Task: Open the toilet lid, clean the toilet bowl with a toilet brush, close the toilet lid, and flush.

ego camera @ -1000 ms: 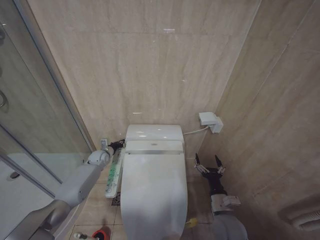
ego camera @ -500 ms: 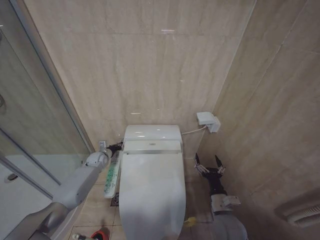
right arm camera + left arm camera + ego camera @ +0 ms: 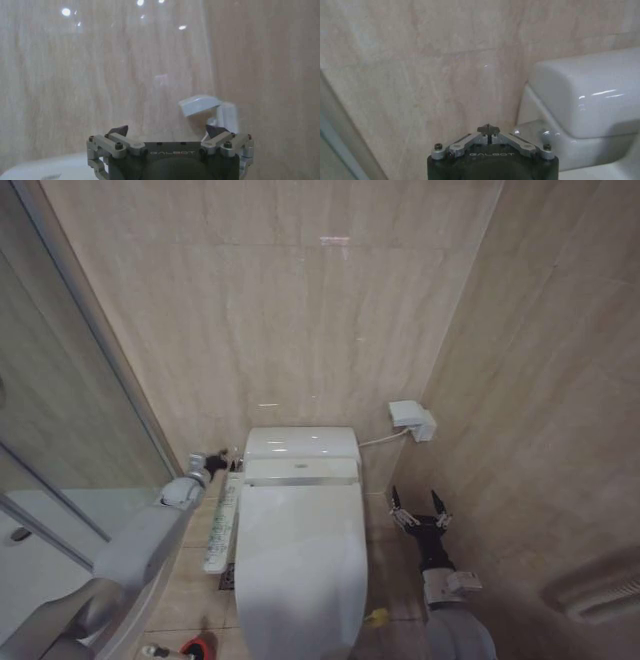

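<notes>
Head view: toilet lid (image 3: pixel 300 555) down flat over the bowl, glossy white, long oval running toward the robot; a yellow loop (image 3: pixel 377 616) shows at its near right edge. Cistern (image 3: pixel 302 450) sits behind it against the beige tiled wall. Left gripper (image 3: pixel 218 463) is beside the cistern's left side, low by the wall, above the control strip (image 3: pixel 221 523) that runs along the toilet's left flank; in the left wrist view its fingertips (image 3: pixel 488 129) are pressed together, nothing between them, with the cistern just off to one side. Right gripper (image 3: pixel 419 506) hangs in the gap between the toilet and the right-hand wall, fingers spread wide and empty, not touching anything; the right wrist view shows the same spread with a white wall box (image 3: pixel 206 107) beyond. Red brush holder (image 3: pixel 198 647) stands on the floor at the toilet's front left, well apart from both grippers. Glass shower screen (image 3: pixel 60 410) on the far left
</notes>
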Tool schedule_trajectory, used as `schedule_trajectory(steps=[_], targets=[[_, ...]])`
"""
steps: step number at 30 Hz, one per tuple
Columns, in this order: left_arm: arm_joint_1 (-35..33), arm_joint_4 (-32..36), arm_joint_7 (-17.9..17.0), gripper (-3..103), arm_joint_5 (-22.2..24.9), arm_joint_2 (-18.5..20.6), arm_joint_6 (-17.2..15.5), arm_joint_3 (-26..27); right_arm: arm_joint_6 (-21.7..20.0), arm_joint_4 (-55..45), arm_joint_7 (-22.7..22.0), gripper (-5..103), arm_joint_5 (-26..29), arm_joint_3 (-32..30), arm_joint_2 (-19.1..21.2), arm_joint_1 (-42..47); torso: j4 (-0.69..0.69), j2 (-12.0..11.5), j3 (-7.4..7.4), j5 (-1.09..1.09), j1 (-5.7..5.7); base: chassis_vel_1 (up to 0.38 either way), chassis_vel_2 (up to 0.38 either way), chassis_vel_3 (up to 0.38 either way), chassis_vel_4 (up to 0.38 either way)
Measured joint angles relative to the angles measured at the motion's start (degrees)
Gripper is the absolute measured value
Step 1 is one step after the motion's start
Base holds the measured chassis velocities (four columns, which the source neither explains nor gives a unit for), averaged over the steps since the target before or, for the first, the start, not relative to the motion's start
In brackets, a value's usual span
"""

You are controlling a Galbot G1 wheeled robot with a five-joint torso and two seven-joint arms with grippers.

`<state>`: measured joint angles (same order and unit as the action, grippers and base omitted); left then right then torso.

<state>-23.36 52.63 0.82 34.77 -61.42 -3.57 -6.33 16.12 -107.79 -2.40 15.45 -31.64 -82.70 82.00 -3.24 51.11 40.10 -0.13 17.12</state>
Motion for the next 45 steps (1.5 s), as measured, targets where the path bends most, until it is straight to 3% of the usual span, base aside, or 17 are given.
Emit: schedule_trajectory(steps=[1,2,4,5,7,9,22,30,45], targets=[[0.00,0.00,0.00,0,0.00,0.00,0.00,0.00,0.00,0.00,0.00,100,0.00,0.00,0.00,0.00,0.00,0.00,0.00,0.00,0.00,0.014,0.111,0.120,-0.004],[-0.13,0.50,-0.06,0,-0.28,0.02,0.04,-0.01,0.00,0.00,0.00,100,0.00,0.01,-0.01,-0.02,-0.11,0.00,0.00,0.04,0.02,0.014,0.103,0.032,-0.004],[-0.16,0.81,-0.08,0,-0.66,0.18,0.25,0.05,0.00,0.00,0.01,100,0.00,0.01,-0.01,-0.04,-0.10,0.01,-0.03,0.26,-0.03,0.010,0.071,0.013,-0.059],[-0.16,0.81,-0.08,0,-0.66,0.18,0.25,0.05,0.00,0.00,0.01,100,0.00,0.01,-0.01,-0.04,-0.10,0.01,-0.03,0.26,-0.03,0.010,0.040,-0.005,-0.059],[-0.11,0.79,0.24,0,-0.80,-0.01,1.40,-0.08,0.00,0.00,-0.01,100,0.00,-0.02,0.00,0.02,-0.19,0.03,-0.03,0.06,-0.06,0.000,0.000,0.000,0.000],[0.25,0.64,0.64,0,-0.83,-0.11,2.58,-0.20,0.00,0.00,0.00,100,0.00,-0.02,0.00,0.02,-0.18,0.04,-0.05,0.18,-0.09,-0.015,-0.076,-0.023,0.018],[1.33,-0.84,3.13,0,1.16,-1.40,3.82,-0.83,0.00,0.00,0.00,100,0.00,0.00,0.00,0.00,-0.16,0.06,-0.05,0.14,-0.09,0.000,-0.006,0.000,0.003],[0.70,-0.75,4.02,0,6.57,-2.27,1.20,-1.39,0.00,0.00,0.01,100,0.00,0.00,0.00,0.00,-0.17,0.06,-0.04,0.13,-0.09,0.000,0.000,0.000,0.000],[-0.87,-0.36,3.86,0,6.88,-1.68,-1.73,-0.63,0.00,0.00,0.01,100,-0.01,-0.01,0.00,0.00,-0.17,0.06,-0.05,0.14,-0.10,0.000,0.000,0.000,0.000]])
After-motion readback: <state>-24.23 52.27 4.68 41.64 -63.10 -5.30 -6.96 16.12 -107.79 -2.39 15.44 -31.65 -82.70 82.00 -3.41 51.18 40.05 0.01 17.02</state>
